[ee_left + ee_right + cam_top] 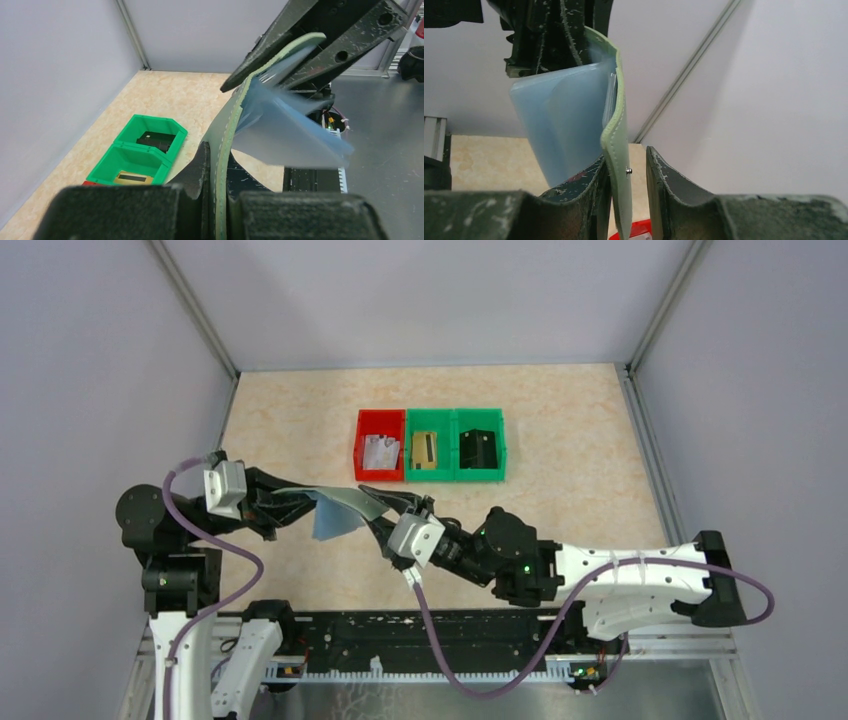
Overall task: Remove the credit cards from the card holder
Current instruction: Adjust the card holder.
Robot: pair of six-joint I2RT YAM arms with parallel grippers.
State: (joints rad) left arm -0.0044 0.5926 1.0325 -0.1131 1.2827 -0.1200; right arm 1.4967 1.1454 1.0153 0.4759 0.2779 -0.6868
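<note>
Tabletop [560, 440] is spreading wide beneath the card holder [345, 502], which is hanging in midair near the red and green bins [430, 445]. Left pincer [290, 505] is clenching one end. Right pincer [378, 502], reaching inward, is straddling the other end, not yet clamped.

Lab cell — grey walls [100, 340], aluminium posts [194, 305] (marbled tabletop [300, 420])

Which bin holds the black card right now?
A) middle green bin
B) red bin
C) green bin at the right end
C: in the top view the black card lies in the right-end green bin; the middle green bin holds a tan card and the red bin a pale card.
</note>
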